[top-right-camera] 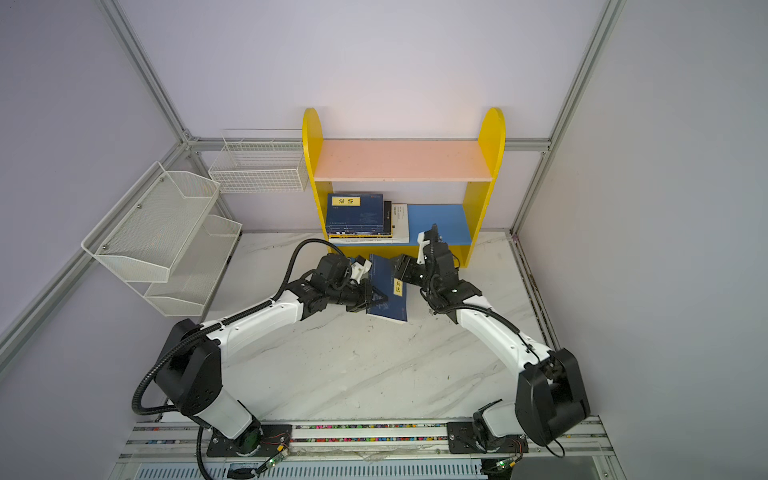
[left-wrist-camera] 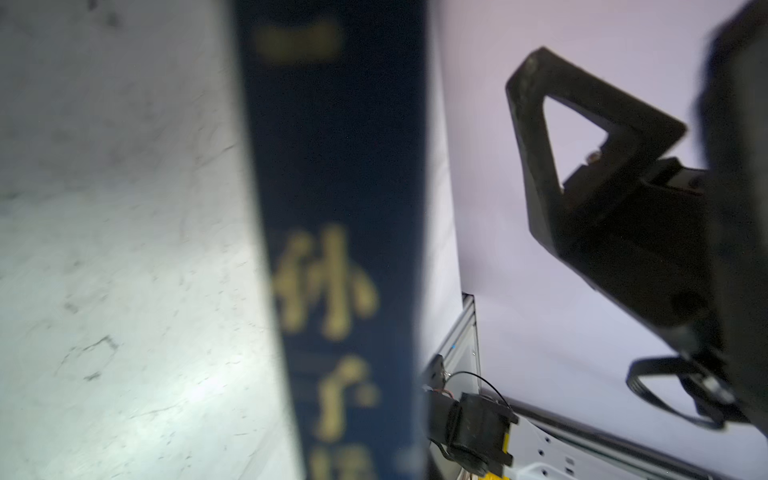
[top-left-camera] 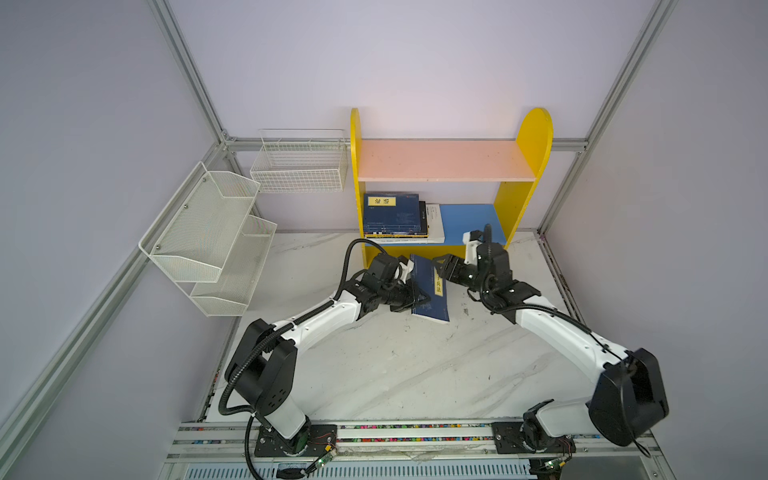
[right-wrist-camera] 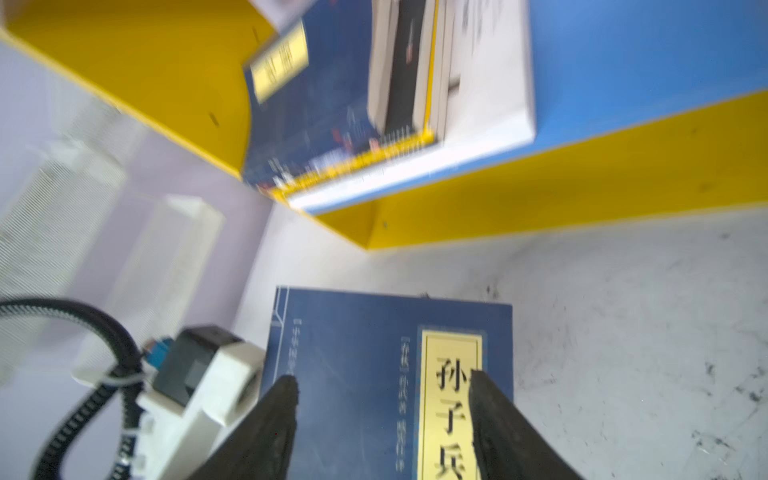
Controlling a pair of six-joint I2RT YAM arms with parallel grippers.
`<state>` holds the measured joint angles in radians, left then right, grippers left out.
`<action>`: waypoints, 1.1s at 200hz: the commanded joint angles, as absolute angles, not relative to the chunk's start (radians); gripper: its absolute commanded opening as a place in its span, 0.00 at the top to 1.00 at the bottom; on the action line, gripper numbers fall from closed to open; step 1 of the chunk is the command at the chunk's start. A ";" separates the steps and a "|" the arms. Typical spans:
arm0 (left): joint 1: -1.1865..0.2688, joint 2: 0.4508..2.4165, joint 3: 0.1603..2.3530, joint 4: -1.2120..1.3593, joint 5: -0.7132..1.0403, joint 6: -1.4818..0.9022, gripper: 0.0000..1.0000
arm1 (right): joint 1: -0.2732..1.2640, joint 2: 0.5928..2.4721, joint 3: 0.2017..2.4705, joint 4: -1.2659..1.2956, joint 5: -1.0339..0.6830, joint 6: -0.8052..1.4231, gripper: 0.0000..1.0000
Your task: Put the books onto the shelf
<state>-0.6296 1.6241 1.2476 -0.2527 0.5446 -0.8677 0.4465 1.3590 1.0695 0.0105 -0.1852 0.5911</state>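
On the far side of the bench (top-left-camera: 395, 374) stands the shelf (top-left-camera: 536, 137). Its pink upper board (top-left-camera: 444, 160) is bare, and a flat stack of books (top-left-camera: 397, 218) lies at the left end of the blue lower board (top-left-camera: 469, 220). The top one is navy with a yellow label; a black edge and a larger white cover (top-left-camera: 434, 220) stick out to its right. How many books lie in between cannot be counted, since the right wrist view smears their page edges into blur. One more navy book (top-left-camera: 430, 291) sits just in front of the shelf, tilted, between the two arms. The left claw (top-left-camera: 417, 297) is closed tight on its left edge, though in both top views the black fingers merge with the dark cover and the exact contact is hard to see. The left wrist view shows only the book's spine (left-wrist-camera: 336, 208), very close, its gold lettering out of focus. The right claw (right-wrist-camera: 382, 380) is spread wide and holds nothing. Its fingertips (right-wrist-camera: 291, 382) hang over the cover on either side of the yellow title label, which the frame edge cuts off. They do not touch the cover. A white mesh rack (top-left-camera: 208, 232) and a wire basket (top-left-camera: 299, 166) stand to the left.
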 commanded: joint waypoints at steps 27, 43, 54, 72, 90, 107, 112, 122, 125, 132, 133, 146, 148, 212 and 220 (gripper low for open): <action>-0.634 1.534 1.610 -0.265 0.613 -0.689 1.00 | 0.354 1.174 1.140 -0.010 -0.107 0.656 0.17; -0.627 1.548 1.710 -0.252 0.572 -0.662 1.00 | 0.339 1.144 1.162 0.003 -0.125 0.665 0.11; -0.617 1.563 1.784 -0.266 0.539 -0.645 1.00 | 0.335 1.123 1.176 0.019 -0.131 0.686 0.06; -0.580 1.583 1.846 -0.223 0.499 -0.676 1.00 | 0.334 1.095 1.174 0.097 -0.193 0.722 0.03; -0.535 1.592 1.843 -0.094 0.465 -0.767 1.00 | 0.334 1.104 1.161 0.179 -0.277 0.782 0.03; -0.510 1.607 1.848 0.010 0.442 -0.832 1.00 | 0.334 1.145 1.091 0.397 -0.423 0.933 0.03; -0.506 1.615 1.855 0.032 0.440 -0.845 1.00 | 0.335 1.164 1.064 0.483 -0.466 0.992 0.03; -0.502 1.626 1.867 0.065 0.436 -0.867 1.00 | 0.340 1.208 1.018 0.658 -0.529 1.097 0.03; -0.502 1.629 1.870 0.074 0.434 -0.872 1.00 | 0.342 1.217 1.008 0.699 -0.539 1.120 0.03; -0.502 1.636 1.877 0.088 0.431 -0.881 1.00 | 0.353 1.234 0.987 0.765 -0.542 1.145 0.03; -0.502 1.636 1.877 0.088 0.431 -0.882 1.00 | 0.355 1.236 0.985 0.772 -0.541 1.146 0.03; -0.502 1.645 1.881 0.106 0.421 -0.905 1.00 | 0.388 1.247 0.983 0.799 -0.512 1.122 0.03; -0.502 1.647 1.880 0.109 0.419 -0.910 1.00 | 0.394 1.248 0.985 0.797 -0.507 1.115 0.03; -0.501 1.638 1.748 0.294 0.428 -1.099 1.00 | 0.460 1.401 1.058 0.931 -0.461 1.127 0.07; -0.502 1.636 1.738 0.300 0.430 -1.108 1.00 | 0.462 1.413 1.059 0.964 -0.447 1.135 0.09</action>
<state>-0.4980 1.6840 1.7546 0.1371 0.4366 -1.0355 0.4545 1.3712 1.0370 0.7948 -0.4671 1.0775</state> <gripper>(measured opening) 0.098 0.931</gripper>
